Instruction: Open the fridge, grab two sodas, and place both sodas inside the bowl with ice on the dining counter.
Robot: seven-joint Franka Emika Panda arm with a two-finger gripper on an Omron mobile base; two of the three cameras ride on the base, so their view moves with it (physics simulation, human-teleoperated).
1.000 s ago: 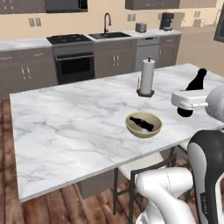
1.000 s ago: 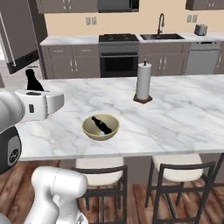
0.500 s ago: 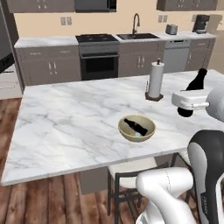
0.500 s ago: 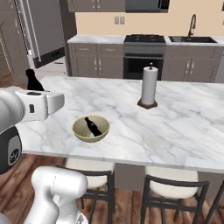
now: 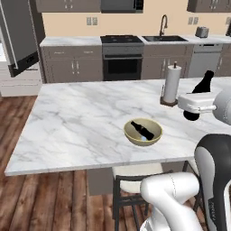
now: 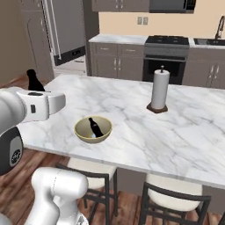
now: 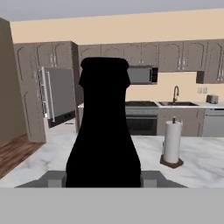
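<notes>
Base has driven along the counter [image 5: 81,122], so the bowl [image 5: 143,132] now sits closer to centre, one soda [image 5: 142,130] inside. Jaws stay clamped on second soda [image 7: 104,131], held upright beside the bowl; drop-off likely next.

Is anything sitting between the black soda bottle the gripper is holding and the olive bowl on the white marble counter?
Nothing visible blocks it. The black soda bottle sits in the gripper, and bare white marble counter lies between it and the round olive-beige bowl. The white paper towel roll stands farther back, off the path. Another black bottle already lies in the bowl.
</notes>
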